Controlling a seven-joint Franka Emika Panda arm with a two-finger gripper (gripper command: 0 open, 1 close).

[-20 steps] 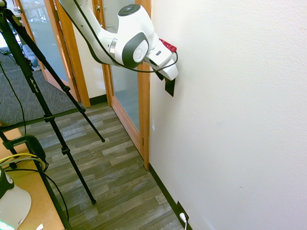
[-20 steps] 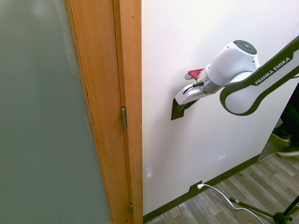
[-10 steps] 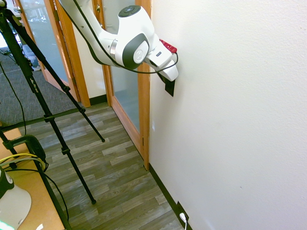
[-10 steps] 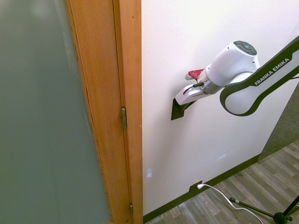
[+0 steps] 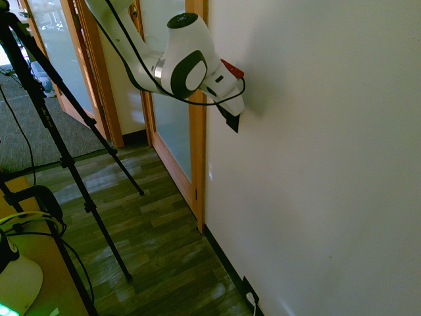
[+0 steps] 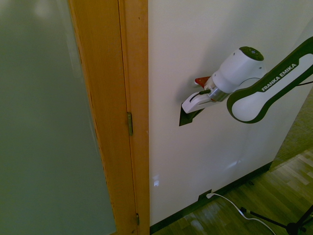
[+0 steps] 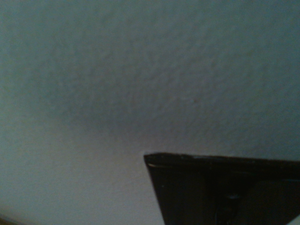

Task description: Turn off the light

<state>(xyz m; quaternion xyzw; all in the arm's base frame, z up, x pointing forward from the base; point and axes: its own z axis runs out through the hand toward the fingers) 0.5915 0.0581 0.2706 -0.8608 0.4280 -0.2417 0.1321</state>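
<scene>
The light switch is a small black wall plate point(image 5: 233, 121) on the white wall, just right of the wooden door frame. My gripper point(image 5: 231, 110) presses against the plate's upper part, and the white hand covers most of it. From the other side, only the plate's lower corner point(image 6: 188, 117) shows under the gripper point(image 6: 192, 108). Seen from the wrist, the plate point(image 7: 225, 192) is a dark slab against the textured wall. No lamp is in view. The room looks dim.
A wooden door frame point(image 6: 132, 98) with frosted glass point(image 6: 44, 122) stands left of the switch. A black outlet plate with a white plug point(image 6: 207, 196) sits at the baseboard, its cord trailing over the wood floor. A desk corner point(image 5: 46, 276) lies at lower left.
The room has turned noticeably darker. The hand has tipped and slid slightly down on the switch plate, staying against the wall.
</scene>
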